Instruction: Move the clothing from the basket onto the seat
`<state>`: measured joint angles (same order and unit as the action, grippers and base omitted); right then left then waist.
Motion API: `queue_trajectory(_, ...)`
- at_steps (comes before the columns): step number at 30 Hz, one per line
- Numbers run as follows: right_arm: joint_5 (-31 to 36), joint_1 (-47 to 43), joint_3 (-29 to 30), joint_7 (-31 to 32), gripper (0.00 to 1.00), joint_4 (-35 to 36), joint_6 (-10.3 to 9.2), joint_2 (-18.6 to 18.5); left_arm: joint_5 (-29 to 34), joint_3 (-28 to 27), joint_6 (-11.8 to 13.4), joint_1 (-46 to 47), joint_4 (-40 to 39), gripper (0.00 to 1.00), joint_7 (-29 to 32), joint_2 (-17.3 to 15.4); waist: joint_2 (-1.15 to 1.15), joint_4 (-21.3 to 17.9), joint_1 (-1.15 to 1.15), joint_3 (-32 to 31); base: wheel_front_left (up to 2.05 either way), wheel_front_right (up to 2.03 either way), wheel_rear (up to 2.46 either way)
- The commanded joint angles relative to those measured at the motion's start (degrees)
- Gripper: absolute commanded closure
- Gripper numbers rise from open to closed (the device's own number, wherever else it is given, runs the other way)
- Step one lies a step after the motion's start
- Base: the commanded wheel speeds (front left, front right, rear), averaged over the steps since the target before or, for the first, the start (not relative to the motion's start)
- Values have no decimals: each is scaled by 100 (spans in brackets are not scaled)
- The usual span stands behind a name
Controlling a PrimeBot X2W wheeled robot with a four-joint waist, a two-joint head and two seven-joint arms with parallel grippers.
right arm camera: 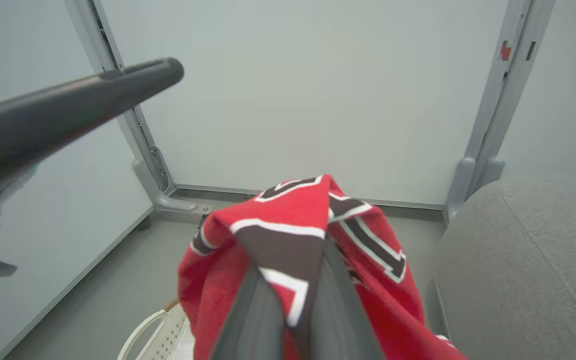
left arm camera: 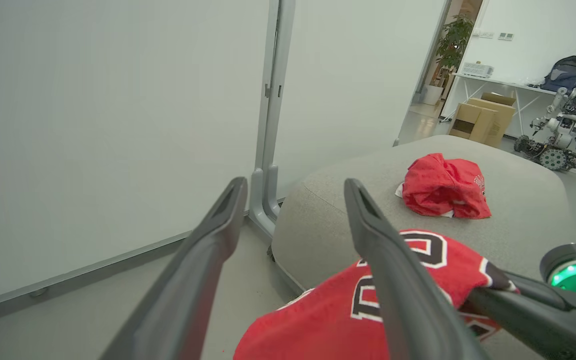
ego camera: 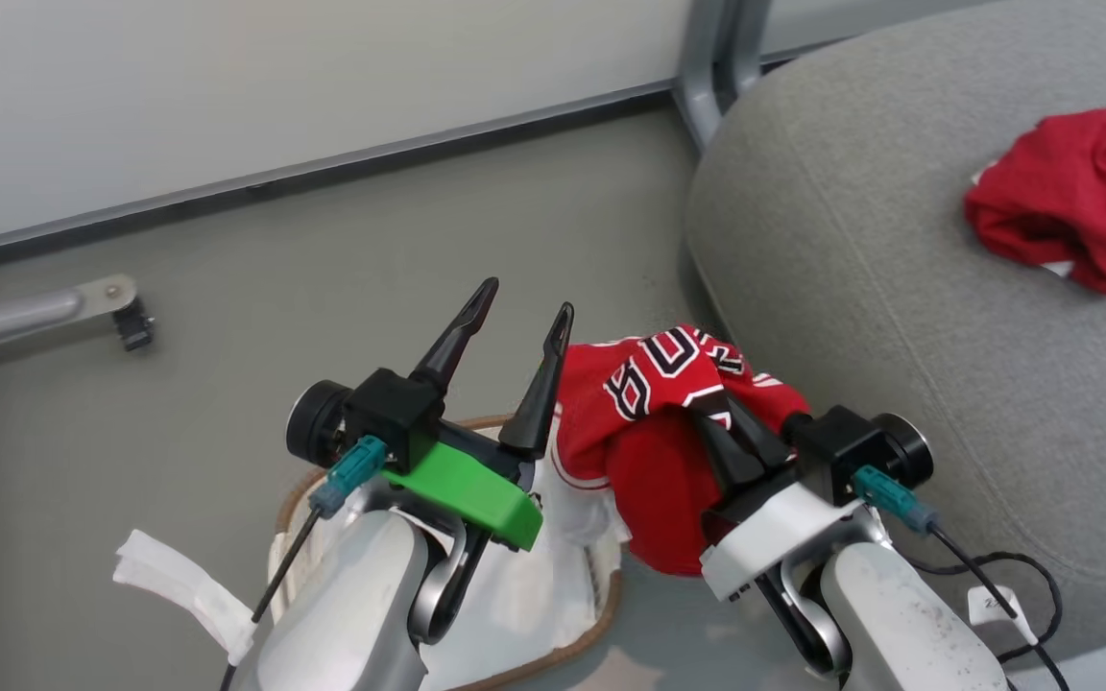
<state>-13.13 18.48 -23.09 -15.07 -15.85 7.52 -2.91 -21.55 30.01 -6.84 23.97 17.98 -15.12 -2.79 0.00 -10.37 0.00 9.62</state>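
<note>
A red jersey (ego camera: pixel 654 413) with black-and-white lettering hangs bunched at the centre of the head view. It is lifted above the basket (ego camera: pixel 611 600), whose brown rim and white liner (ego camera: pixel 524 595) show at the lower centre of the frame. The right gripper (ego camera: pixel 714 411) has it pinched: its two dark fingers are pressed together with a fold of cloth between them. Most of the fabric drapes down and to the left of that grip, so the jersey's long axis runs roughly downward towards the basket.

Just to the left of the jersey is the left gripper (ego camera: pixel 526 297), its fingers spread wide with nothing between them.

The grey seat (ego camera: pixel 899 317) fills the right side of the frame, its rounded near edge just beside the hanging cloth. A second red garment (ego camera: pixel 1076 211) lies crumpled on it at the upper right, well apart from that edge.

The seat lies to the right of the held jersey, and the right arm is the nearer one. The coming move probably needs a carry rightward, high enough for the drooping tail to clear the cushion's edge.
</note>
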Motion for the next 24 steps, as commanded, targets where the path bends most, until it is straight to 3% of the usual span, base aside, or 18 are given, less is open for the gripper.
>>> queue_trajectory(1, -25, -37, 8, -14, 100, 41, -6, -13, 82, -6, -26, -10, 75, 0, -4, -26, 0, -846, 0, 276, 0, 0, 0)
queue_trajectory(11, -278, -45, 1, -14, 100, 209, -6, -9, 306, -118, -70, 113, 342, 0, -4, -31, 0, -1937, 0, 488, 0, 0, 0)
queue_trajectory(19, 8, 562, 525, -14, 100, 248, -6, -15, 179, 211, -69, 332, 594, 0, -5, -120, 0, -2045, 0, 816, 0, 0, 0)
queue_trajectory(24, 213, 1423, 911, -14, 100, 264, -7, -367, 157, 199, -69, 403, 710, 0, -4, -250, 0, -2039, 0, 1020, 0, 0, 0)
